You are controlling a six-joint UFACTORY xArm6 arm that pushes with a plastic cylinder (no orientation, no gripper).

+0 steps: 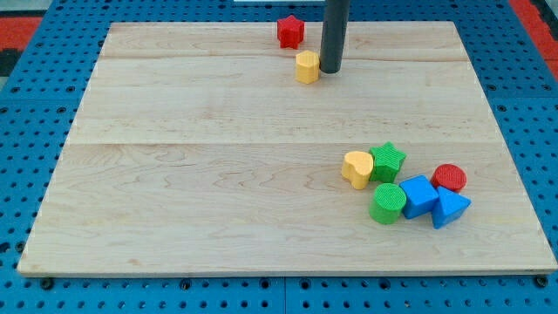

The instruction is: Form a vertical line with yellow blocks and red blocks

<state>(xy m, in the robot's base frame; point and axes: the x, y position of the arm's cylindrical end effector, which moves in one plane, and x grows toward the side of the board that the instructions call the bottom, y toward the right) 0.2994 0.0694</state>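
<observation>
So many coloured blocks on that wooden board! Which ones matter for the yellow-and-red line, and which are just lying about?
For the job:
- red star block
- yellow hexagonal block, with my tip just at its right
- yellow heart block
- red cylinder block

Lying about:
- green star block
- green cylinder block
- blue cube block
- blue triangular block

The board (218,174) is pale wood with fine grain running across it and faint seams dividing it into planks; beneath it lies a blue base (35,288) patterned with rows of dark holes, with red showing at the view's top corners. My tip (330,70) ends a dark grey rod, and beside it are a yellow hexagon (307,66) and a red star (290,31). The cluster at the view's lower right holds a yellow heart (357,167), a green star (387,161), a green cylinder (388,203), a red cylinder (449,178), a blue cube (419,195) and a blue triangle (450,208).
</observation>
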